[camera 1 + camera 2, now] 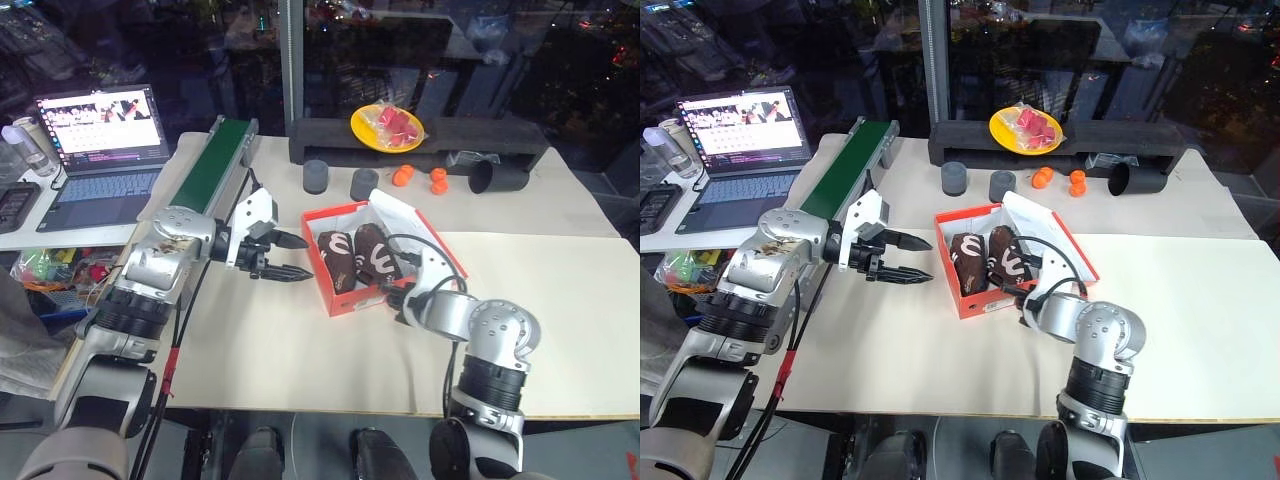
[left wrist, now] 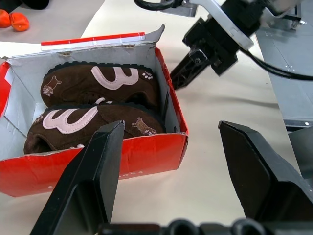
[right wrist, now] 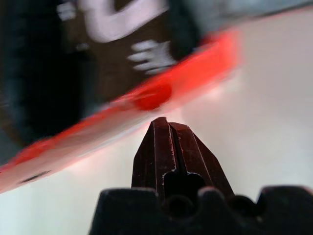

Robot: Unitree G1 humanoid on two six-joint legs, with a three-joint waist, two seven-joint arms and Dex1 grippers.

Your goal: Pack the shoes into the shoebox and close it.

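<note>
The red-orange shoebox (image 1: 350, 302) stands open in the middle of the table, its lid (image 1: 436, 250) folded back on the right side. Both dark brown shoes (image 1: 335, 260) (image 1: 378, 250) lie side by side inside it, white curly marks up; the left wrist view looks into the box at them (image 2: 98, 81) (image 2: 88, 122). My left gripper (image 1: 306, 258) hangs open just left of the box, pointing at it, with nothing between its fingers. My right gripper (image 1: 392, 293) is shut and empty, its tip (image 3: 164, 122) at the box's near right corner, just outside the red wall (image 3: 151, 95).
A green conveyor (image 1: 215, 160) and a laptop (image 1: 100, 140) stand at the left. At the back are a black foam block (image 1: 470, 135), a yellow plate (image 1: 387, 127), two grey cylinders (image 1: 316, 176), orange balls (image 1: 402, 175) and a tipped black cup (image 1: 497, 177).
</note>
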